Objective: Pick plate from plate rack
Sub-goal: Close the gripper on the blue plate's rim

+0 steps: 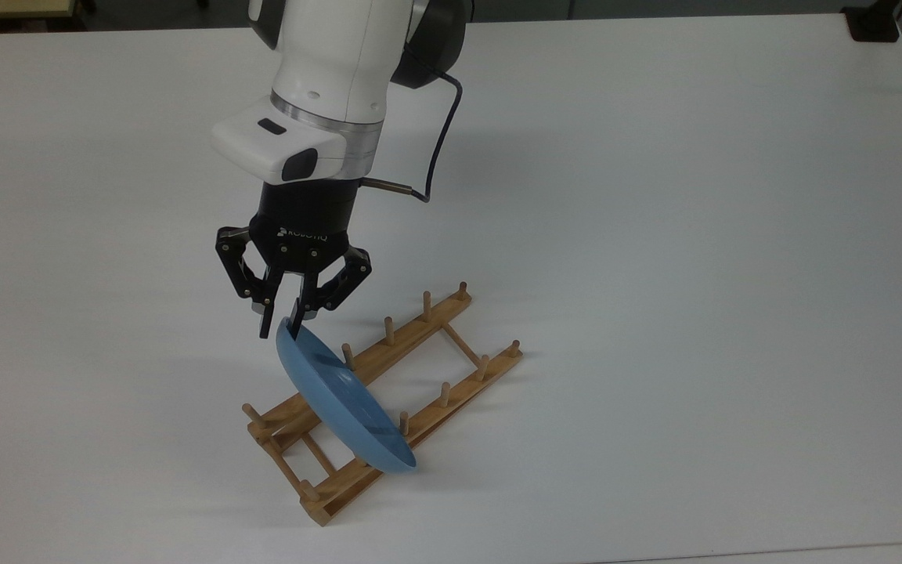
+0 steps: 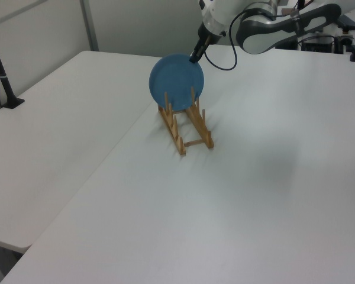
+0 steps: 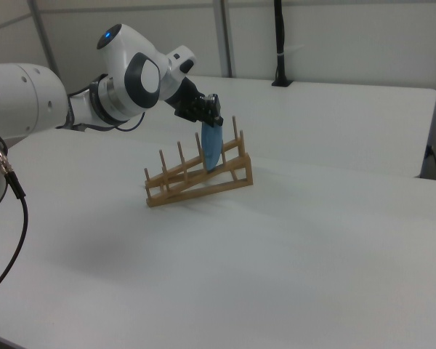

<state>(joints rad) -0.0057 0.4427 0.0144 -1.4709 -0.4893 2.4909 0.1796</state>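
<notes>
One word is readable: "ROBOTIQ", printed in white on the black body of the claw (image 1: pixel 279 327), and it is appearing upright in the top view. Below this word the two black fingers (image 1: pixel 265 321) are pointing down and are standing close together with a narrow gap. The top edge of the plate (image 1: pixel 341 399) is sitting in this gap, one finger on each side of the rim. The fingers are still apart around the rim, so the claw is not yet grasping the plate.

The blue plate is standing on its edge in the rack (image 1: pixel 420 333), tilted, between the pegs near the rack's end at the top view's lower left. Its lower edge is resting on the rails. In the left view the plate (image 2: pixel 176 80) is showing its round face, with the claw (image 2: pixel 194 57) touching its upper right edge, and two pegs of the rack (image 2: pixel 186 127) are standing in front of it. In the right view the plate (image 3: pixel 213 147) is seen edge-on, with the claw (image 3: pixel 211 106) at its top and the rack (image 3: pixel 200 178) under it.

The rack is lying on the white bench (image 1: pixel 694 235).
</notes>
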